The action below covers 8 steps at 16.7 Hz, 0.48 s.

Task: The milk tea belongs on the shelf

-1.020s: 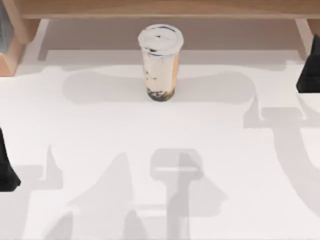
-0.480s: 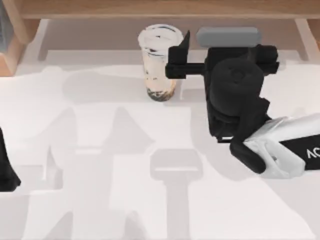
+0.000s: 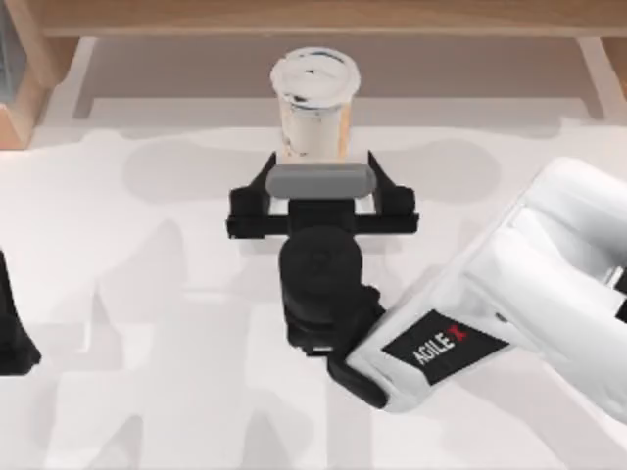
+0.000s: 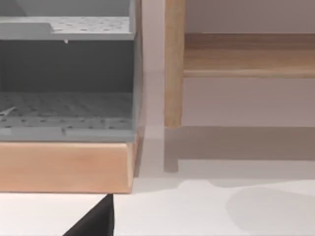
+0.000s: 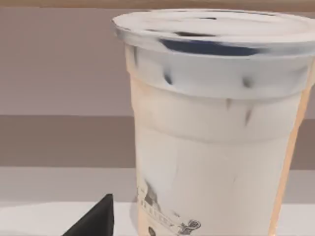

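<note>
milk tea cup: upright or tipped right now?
Upright. The milk tea stands on the table, white lid level on top.

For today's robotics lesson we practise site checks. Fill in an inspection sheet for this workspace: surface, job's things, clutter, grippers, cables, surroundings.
Surface: white table, crossed by shadows.
Job's things: milk tea upright on the table, in front of the shelf; not on its board.
Clutter: nothing seen.
Grippers: right gripper open, fingers either side of the cup's base, close in front of it; left gripper parked at the table's left edge.
Cables: nothing seen.
Surroundings: grey perforated bin on a wooden base beside the shelf post.
</note>
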### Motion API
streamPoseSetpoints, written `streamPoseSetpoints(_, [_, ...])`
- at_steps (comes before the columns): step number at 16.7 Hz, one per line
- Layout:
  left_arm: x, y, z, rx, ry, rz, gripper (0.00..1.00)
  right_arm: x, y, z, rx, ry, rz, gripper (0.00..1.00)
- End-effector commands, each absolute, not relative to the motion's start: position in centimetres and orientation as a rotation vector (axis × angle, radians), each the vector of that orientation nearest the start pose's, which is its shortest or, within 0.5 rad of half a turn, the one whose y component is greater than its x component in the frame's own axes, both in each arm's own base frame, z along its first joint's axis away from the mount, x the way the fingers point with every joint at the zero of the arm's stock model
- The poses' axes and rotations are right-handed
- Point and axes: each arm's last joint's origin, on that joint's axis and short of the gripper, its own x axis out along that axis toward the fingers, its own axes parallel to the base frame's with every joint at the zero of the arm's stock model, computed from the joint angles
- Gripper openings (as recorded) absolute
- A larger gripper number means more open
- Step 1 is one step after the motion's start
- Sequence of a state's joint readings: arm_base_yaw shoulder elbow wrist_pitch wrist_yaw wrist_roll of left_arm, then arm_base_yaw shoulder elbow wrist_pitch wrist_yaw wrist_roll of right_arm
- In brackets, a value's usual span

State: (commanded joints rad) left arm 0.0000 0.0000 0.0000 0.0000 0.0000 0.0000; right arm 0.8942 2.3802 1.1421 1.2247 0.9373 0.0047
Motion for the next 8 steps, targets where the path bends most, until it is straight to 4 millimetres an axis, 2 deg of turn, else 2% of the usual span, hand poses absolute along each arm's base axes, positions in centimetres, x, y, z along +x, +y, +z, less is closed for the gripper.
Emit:
streamPoseSetpoints(2, [10.57,-0.12,16.0,0.0,0.0,0.0,1.0,28.93,33.48,6.05,-0.012,-0.002,-0.016,1.0])
streamPoseSetpoints(8, [10.57,-0.12,16.0,0.0,0.0,0.0,1.0,29.12,33.31,6.02,-0.015,0.001,-0.018,1.0])
